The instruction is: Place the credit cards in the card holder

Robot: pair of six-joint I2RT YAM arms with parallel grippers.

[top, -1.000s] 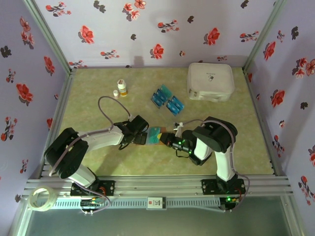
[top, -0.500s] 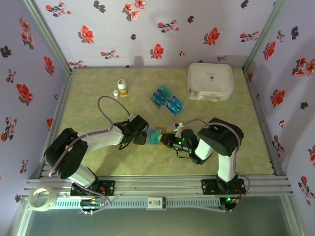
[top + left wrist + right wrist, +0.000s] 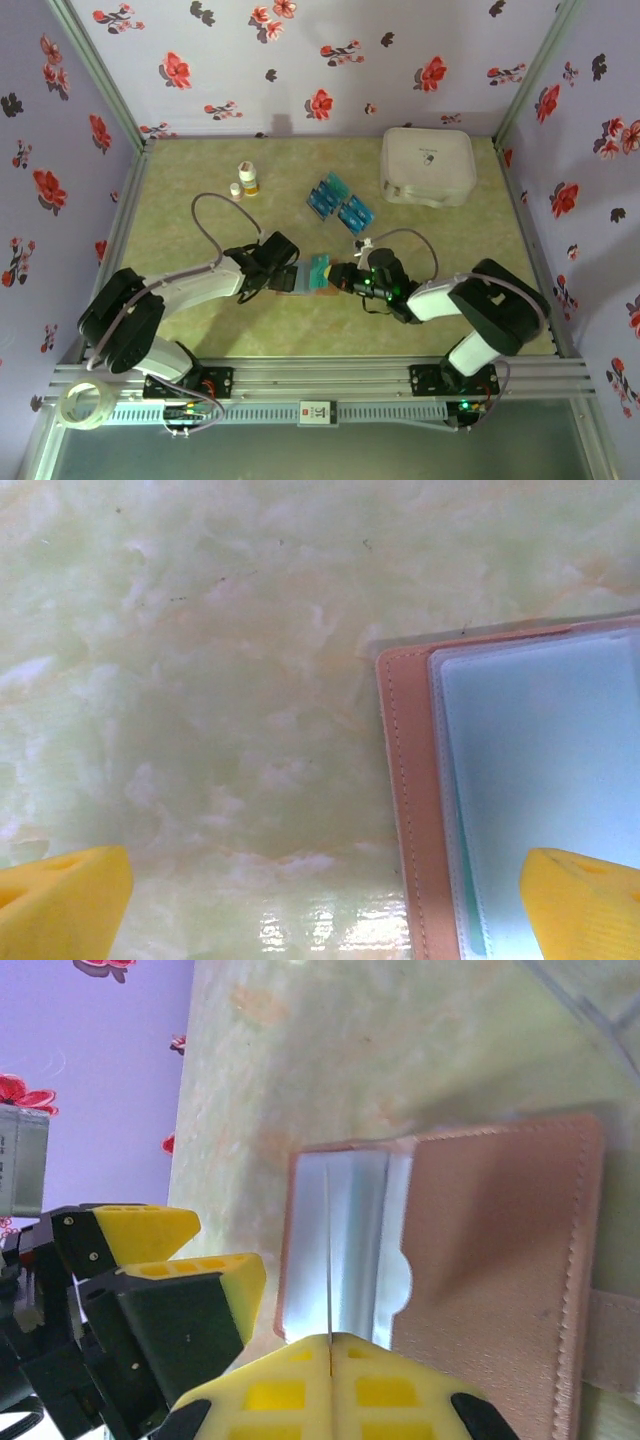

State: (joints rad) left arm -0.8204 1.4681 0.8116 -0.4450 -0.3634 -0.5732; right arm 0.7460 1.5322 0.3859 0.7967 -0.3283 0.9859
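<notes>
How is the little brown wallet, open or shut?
Open. The card holder lies spread on the table, with its inner pocket and clear sleeves showing.

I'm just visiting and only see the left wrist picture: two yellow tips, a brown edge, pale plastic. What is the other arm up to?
Observer: The right tool is shut on a thin card, edge-on at the sleeves of the open card holder.
Visitor: Any more cards?
Observer: Yes, a teal cluster of loose cards lies farther back on the table.
Visitor: Anything else there?
Observer: A white case in the far right corner.
</notes>
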